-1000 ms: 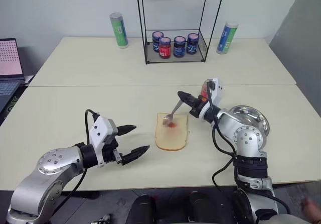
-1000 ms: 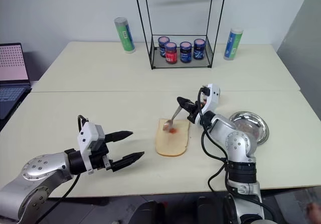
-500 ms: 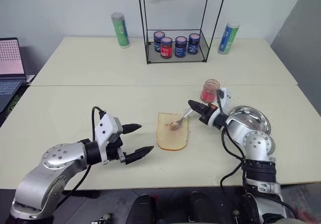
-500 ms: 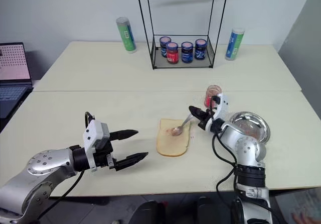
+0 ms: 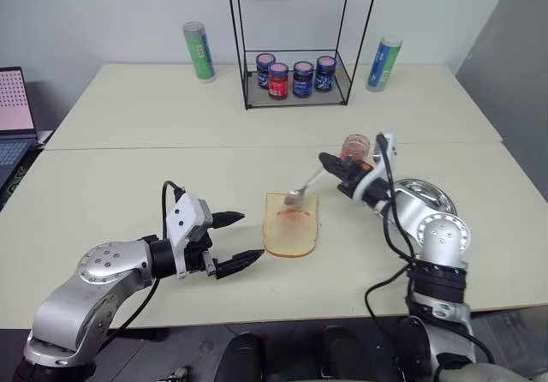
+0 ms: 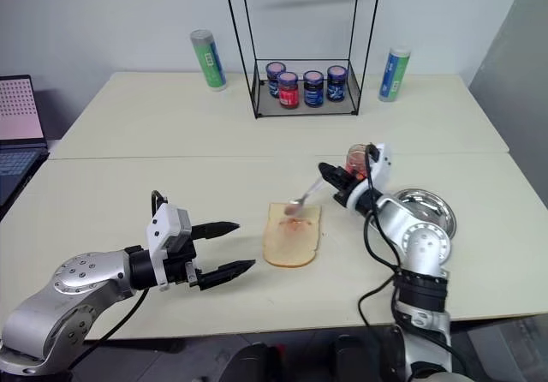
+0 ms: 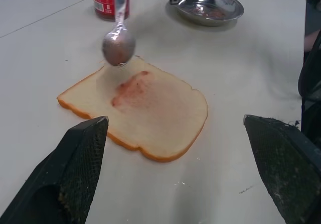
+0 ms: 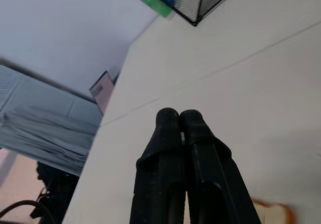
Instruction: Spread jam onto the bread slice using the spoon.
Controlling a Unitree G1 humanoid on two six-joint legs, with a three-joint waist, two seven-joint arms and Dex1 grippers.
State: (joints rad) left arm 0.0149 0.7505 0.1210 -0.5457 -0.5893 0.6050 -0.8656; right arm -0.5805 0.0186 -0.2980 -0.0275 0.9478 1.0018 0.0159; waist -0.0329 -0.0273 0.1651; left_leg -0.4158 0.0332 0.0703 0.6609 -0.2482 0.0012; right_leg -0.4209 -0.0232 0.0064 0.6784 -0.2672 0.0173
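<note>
Presently we list: bread slice (image 5: 290, 223) on the table (image 5: 128, 185), red jam smear (image 7: 129, 87); spoon (image 5: 304, 188) pinched in right gripper (image 5: 330, 163), lifted above it; left gripper (image 5: 240, 241) spread, empty; jar labels unreadable.

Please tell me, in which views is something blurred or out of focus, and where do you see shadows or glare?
Left wrist view: the small silvery metal spoon is motion-blurred above the pale tan bread slice, and the two black fingers in front are soft. Left eye view: even light, faint shadows; the round steel dish glints. Right wrist view: the shut black fingers are sharp, the background is soft.
</note>
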